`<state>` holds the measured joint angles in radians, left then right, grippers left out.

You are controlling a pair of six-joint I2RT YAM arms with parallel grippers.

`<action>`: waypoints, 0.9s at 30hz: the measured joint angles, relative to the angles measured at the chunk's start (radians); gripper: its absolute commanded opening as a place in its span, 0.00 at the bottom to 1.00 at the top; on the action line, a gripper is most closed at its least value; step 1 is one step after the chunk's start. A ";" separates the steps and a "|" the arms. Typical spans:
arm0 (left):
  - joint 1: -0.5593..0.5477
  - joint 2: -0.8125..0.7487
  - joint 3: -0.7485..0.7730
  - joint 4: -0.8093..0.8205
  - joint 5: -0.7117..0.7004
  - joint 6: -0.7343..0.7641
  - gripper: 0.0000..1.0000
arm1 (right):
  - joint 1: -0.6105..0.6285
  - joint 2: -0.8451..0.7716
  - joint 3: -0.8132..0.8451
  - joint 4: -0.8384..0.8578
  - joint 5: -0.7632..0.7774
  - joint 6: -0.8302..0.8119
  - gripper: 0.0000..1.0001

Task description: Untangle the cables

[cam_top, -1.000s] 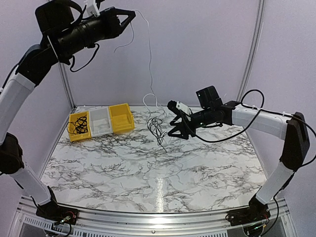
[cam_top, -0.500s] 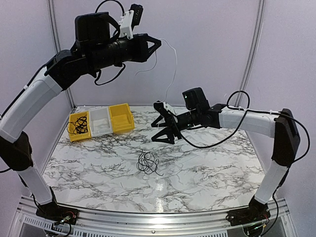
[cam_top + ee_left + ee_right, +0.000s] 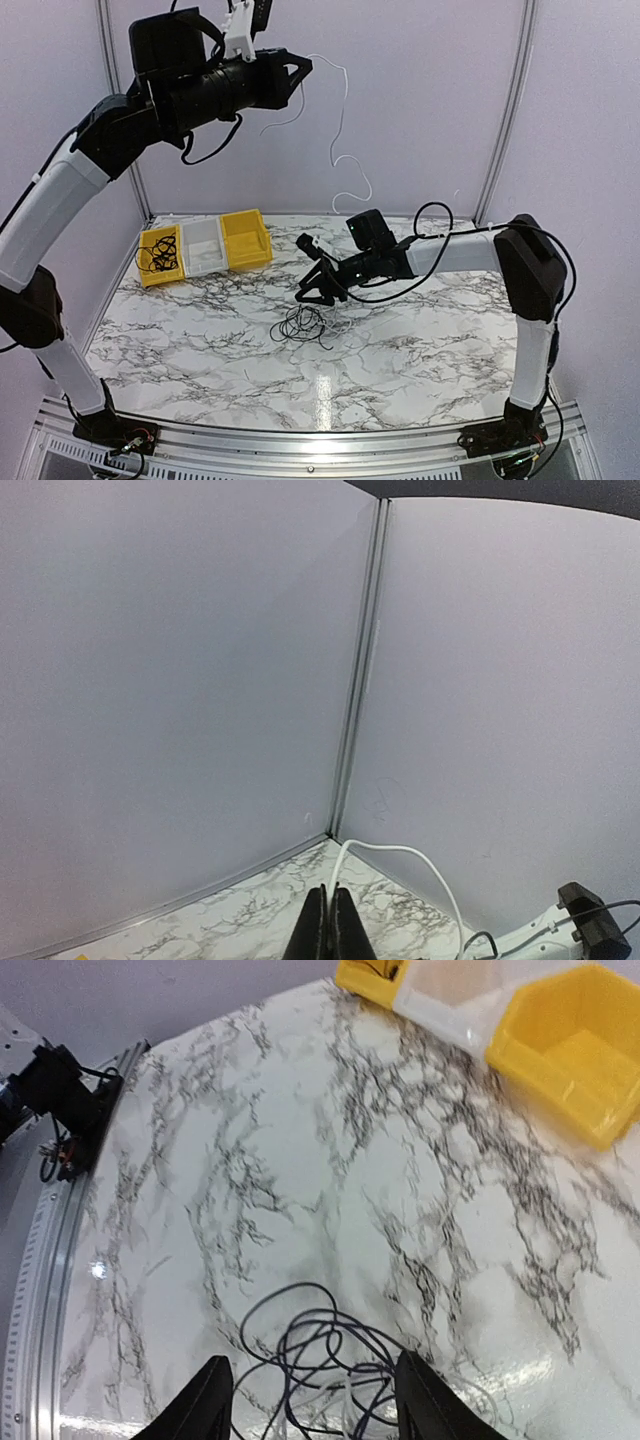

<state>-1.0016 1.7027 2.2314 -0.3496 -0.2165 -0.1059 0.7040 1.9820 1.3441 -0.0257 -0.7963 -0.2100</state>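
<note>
Top external: left tool (image 3: 298, 68), pinching white cable (image 3: 341, 110), holds it high above black tangle (image 3: 305, 325), apparently so it hangs clear. Right tool (image 3: 312, 290), spread, hovers just over tangle on table (image 3: 200, 350), probably to pin it.

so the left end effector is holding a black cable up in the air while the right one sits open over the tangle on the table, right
Not quite. The left end effector is pinching a white cable, not a black one; the left wrist view shows it. The rest is right: the right end effector is open over the black cable tangle on the table.
</note>
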 measured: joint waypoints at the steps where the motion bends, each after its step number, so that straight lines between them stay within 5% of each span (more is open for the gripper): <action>1: 0.000 -0.005 -0.002 0.000 -0.021 0.012 0.00 | 0.000 0.023 0.001 -0.018 0.030 0.000 0.56; 10: 0.102 -0.143 -0.215 0.005 -0.253 0.109 0.00 | -0.048 -0.029 -0.090 -0.178 0.142 -0.079 0.64; 18: 0.409 -0.201 -0.544 -0.026 -0.206 0.014 0.00 | -0.148 -0.385 -0.219 -0.225 0.158 -0.179 0.72; 27: 0.562 -0.157 -0.618 -0.027 -0.140 -0.004 0.00 | -0.211 -0.574 -0.361 -0.234 0.188 -0.286 0.75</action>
<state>-0.4397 1.5459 1.6138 -0.3767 -0.3569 -0.1101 0.4927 1.4078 0.9833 -0.2596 -0.6083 -0.4961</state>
